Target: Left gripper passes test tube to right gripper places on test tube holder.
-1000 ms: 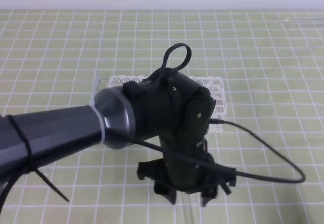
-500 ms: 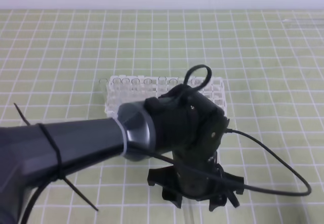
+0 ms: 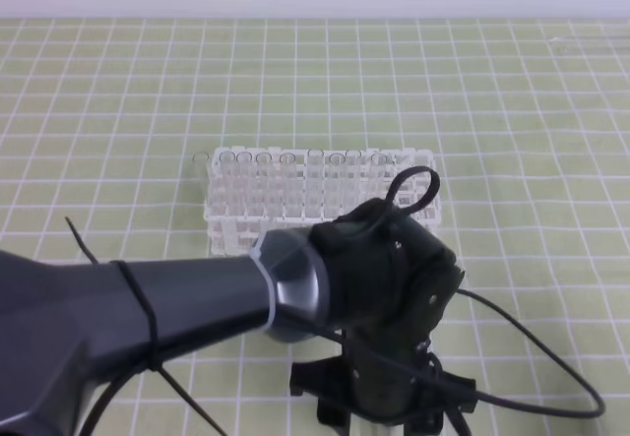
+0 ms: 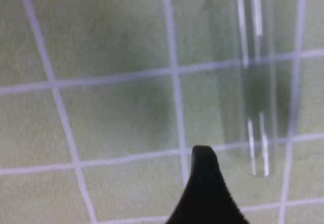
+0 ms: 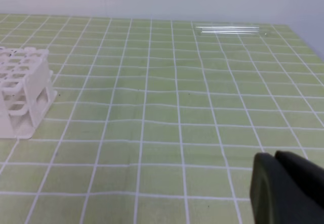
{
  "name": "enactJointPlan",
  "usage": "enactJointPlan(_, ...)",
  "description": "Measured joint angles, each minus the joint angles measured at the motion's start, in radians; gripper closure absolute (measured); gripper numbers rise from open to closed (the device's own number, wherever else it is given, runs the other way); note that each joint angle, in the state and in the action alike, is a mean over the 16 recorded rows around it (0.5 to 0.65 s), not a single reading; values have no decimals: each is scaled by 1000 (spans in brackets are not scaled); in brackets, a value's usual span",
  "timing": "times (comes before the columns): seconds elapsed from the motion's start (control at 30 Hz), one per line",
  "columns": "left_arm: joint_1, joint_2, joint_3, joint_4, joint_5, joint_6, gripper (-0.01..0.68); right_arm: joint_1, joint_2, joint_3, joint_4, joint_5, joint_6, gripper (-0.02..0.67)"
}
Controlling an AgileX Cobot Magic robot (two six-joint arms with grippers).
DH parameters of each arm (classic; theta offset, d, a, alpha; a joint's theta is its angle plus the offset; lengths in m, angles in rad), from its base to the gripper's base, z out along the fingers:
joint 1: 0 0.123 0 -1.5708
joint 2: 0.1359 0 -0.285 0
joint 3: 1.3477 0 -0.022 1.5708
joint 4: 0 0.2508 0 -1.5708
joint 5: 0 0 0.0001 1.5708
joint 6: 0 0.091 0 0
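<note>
White test tube holder (image 3: 295, 195) on green white-gridded cloth (image 3: 512, 111); grey-black arm (image 3: 148, 308).

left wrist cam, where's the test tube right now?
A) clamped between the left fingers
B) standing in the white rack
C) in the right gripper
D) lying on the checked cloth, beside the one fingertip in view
D: the test tube lies flat on the green checked cloth, off to the side of the one visible black fingertip of the left gripper, not touching it.
</note>
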Motion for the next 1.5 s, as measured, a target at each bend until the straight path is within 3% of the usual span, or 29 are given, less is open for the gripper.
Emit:
enactJointPlan(0.63,-2,-2,55,5,-116,-53,245,0,0,0,0,0,0,667)
enactJointPlan(1.17,-1,5,57,30,-105,-71,431,0,0,0,0,0,0,667)
enactJointPlan(1.5,-1,6,57,52,-66,-83,479,0,0,0,0,0,0,667)
